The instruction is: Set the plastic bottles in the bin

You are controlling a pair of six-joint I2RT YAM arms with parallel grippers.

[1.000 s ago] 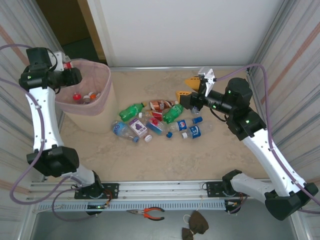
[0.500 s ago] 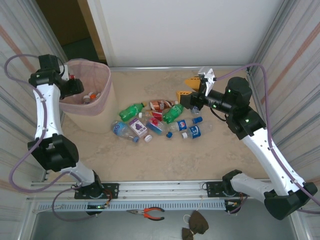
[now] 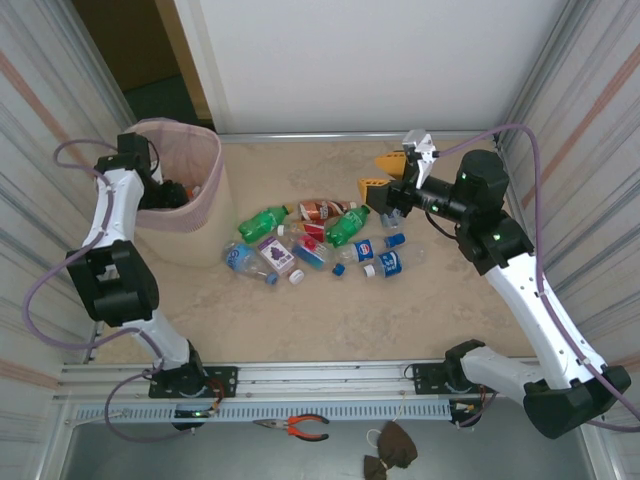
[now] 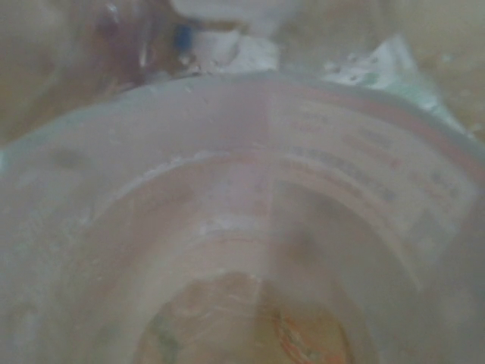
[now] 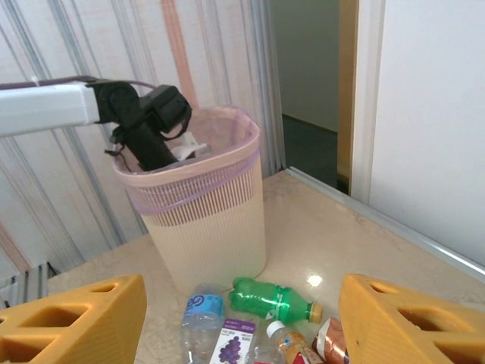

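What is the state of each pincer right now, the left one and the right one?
Left pincer: inside the bin; open or closed cannot be told.
Right pincer: open, holding nothing.

Far left on the tabletop (image 3: 330, 320), near the back wall: the bin (image 3: 192, 245), with the left gripper (image 3: 175, 190) dipped down inside it. Just right of the bin, in the middle: the plastic bottles (image 3: 320, 235) lying in a heap, many touching. Above the heap's back right side, well apart from the bin: the right gripper (image 3: 382, 175).
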